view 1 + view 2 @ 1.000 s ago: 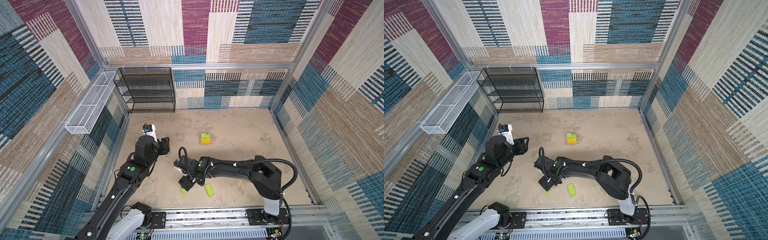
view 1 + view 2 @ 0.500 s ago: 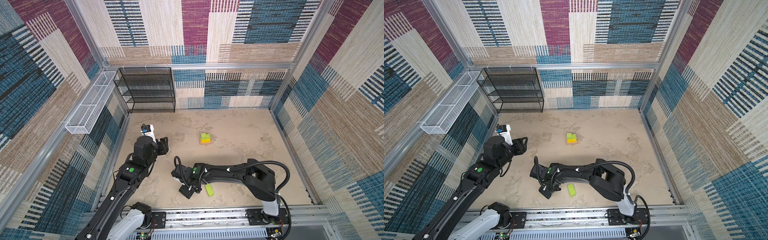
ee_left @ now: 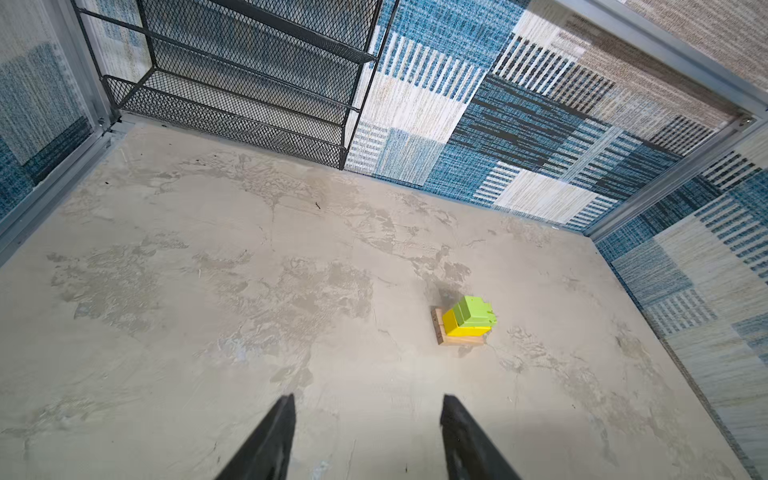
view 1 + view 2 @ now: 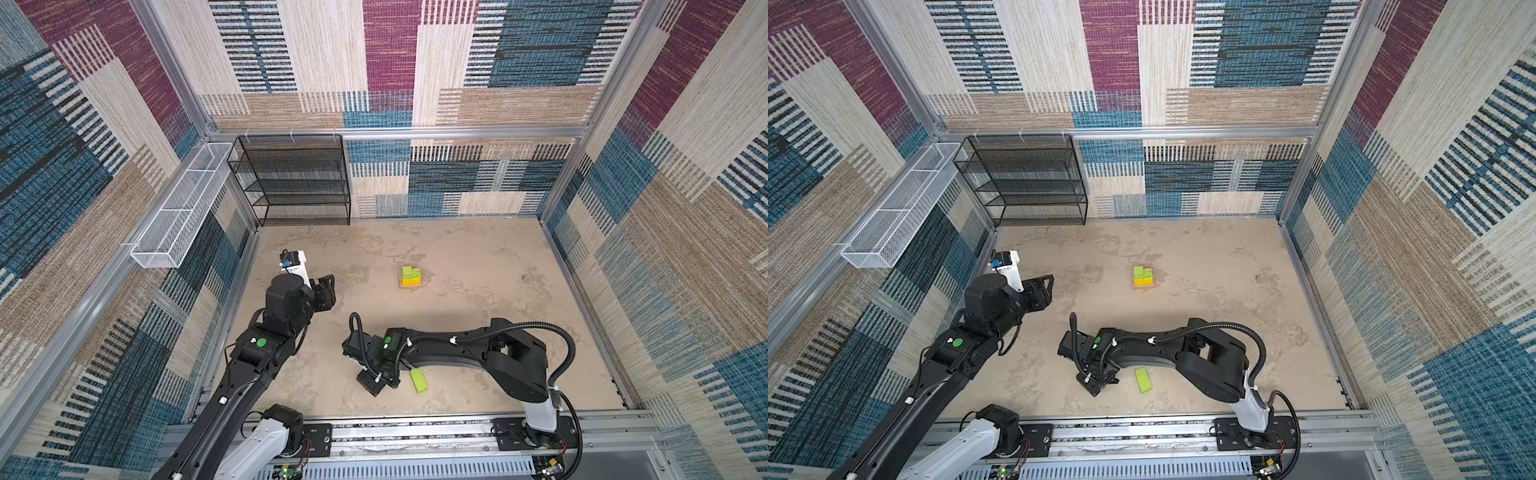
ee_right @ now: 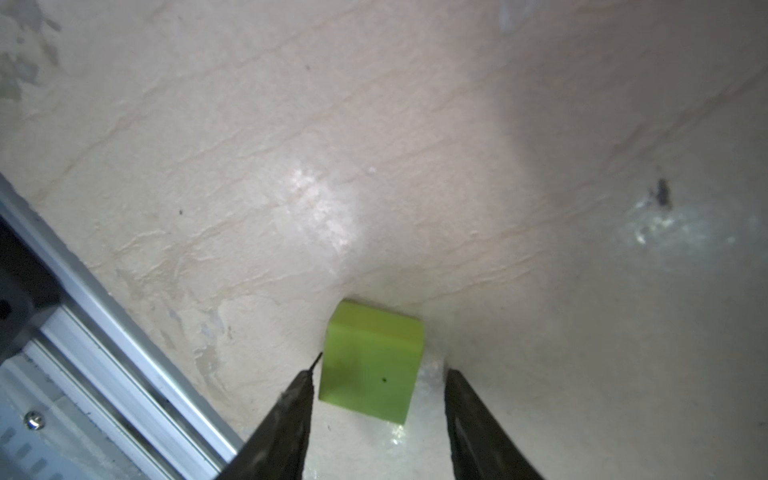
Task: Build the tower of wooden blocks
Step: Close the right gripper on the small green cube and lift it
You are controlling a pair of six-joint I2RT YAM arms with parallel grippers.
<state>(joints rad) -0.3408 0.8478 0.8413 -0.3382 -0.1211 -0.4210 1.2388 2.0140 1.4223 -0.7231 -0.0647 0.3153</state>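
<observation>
Lowered toward the aluminium front rail [image 5: 104, 316] since a second ago, the right claw [image 5: 385, 368] straddles, jaws narrowing but not yet gripping, a lime-green flat wooden block [image 5: 372, 353] on the tan table [image 5: 374, 145], seemingly light, stiff, slick-painted: pinch across its narrow width.

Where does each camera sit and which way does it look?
Top views: high above the front rail, looking down at the floor; the left arm, right arm, tower and rack show.
Left wrist: on the left arm, looking across the floor at the tower; the left fingers show, apart.
Right wrist: on the right arm, low, looking at a green block between the right fingers.
Shared: top and left wrist views both show the tower.
</observation>
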